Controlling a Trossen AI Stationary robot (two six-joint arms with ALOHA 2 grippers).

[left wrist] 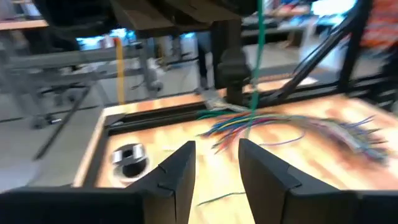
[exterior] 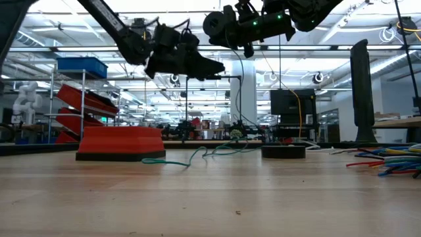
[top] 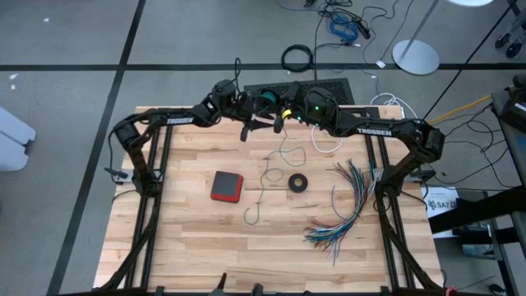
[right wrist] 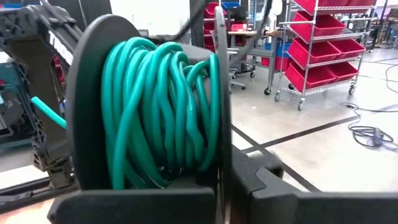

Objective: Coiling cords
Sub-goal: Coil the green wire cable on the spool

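A black spool (right wrist: 93,74) wound with the teal-green cord (right wrist: 161,112) hangs high over the table's far edge, with my right gripper (top: 282,115) shut on it. From the spool the cord (exterior: 238,92) drops to the table, and its free end (top: 256,205) lies loose on the wood. My left gripper (left wrist: 216,146) hovers just left of the spool (top: 265,100), open, with nothing between its fingers. The white cord (top: 325,146) lies looped on the table under my right arm. My right gripper pinches the spool's thin flange (right wrist: 219,177) at its rim between its two fingers. The fingers come at it level, from the table's right. The spool is lifted clear of the table with its flanges upright. The cord below it hangs slack.
A red box (top: 226,187) lies left of centre and a small black ring (top: 297,182) at the centre. A fanned bundle of multicoloured wires (top: 345,205) spreads at the right. A black panel (top: 329,86) sits past the far edge. The strip along the near edge of the wooden table (top: 205,255) is bare.
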